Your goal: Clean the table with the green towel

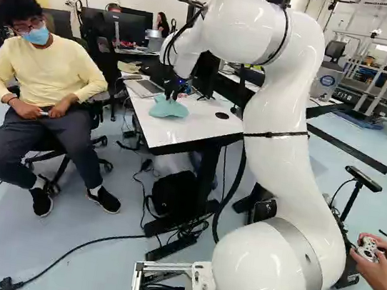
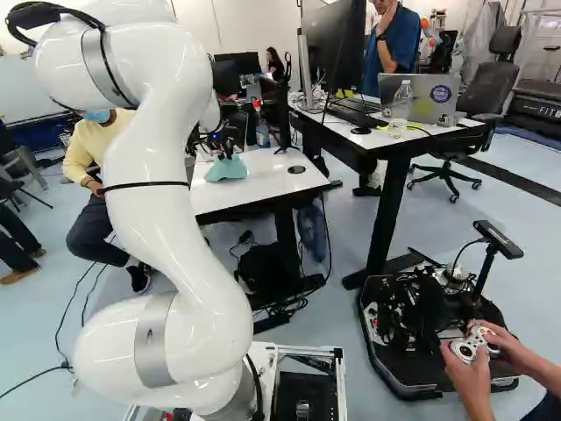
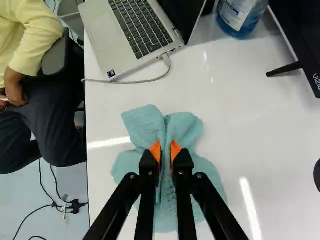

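The white, smooth-shelled arm [image 1: 273,142] rises right of the middle in the left base view and left of the middle in the right base view, reaching out over a white rectangular table with a glossy top [image 1: 181,132]. At its end, in the upper middle of the left base view, is the black two-fingered gripper [image 1: 169,96]. The wrist view shows the gripper [image 3: 166,151] closed on the pale green cloth towel [image 3: 137,122], a raised fold pinched between the two orange pads [image 3: 155,150]. The rest of the towel lies loosely bunched on the tabletop, spreading to both sides of the fingers and ahead of them. Ahead of the towel stands an open grey laptop with black keys [image 3: 100,30], a thin pale cable [image 3: 135,81] running from its side across the table. Beside the laptop is a clear bottle of blue liquid [image 3: 240,17], and next to that a black monitor [image 3: 310,45]. A dark round cable port [image 1: 222,115] is set in the tabletop, near its right end in the left base view. At the upper right of the right base view, a second table [image 2: 473,136] bears a grey laptop [image 2: 434,101] and a clear plastic bottle [image 2: 401,110].
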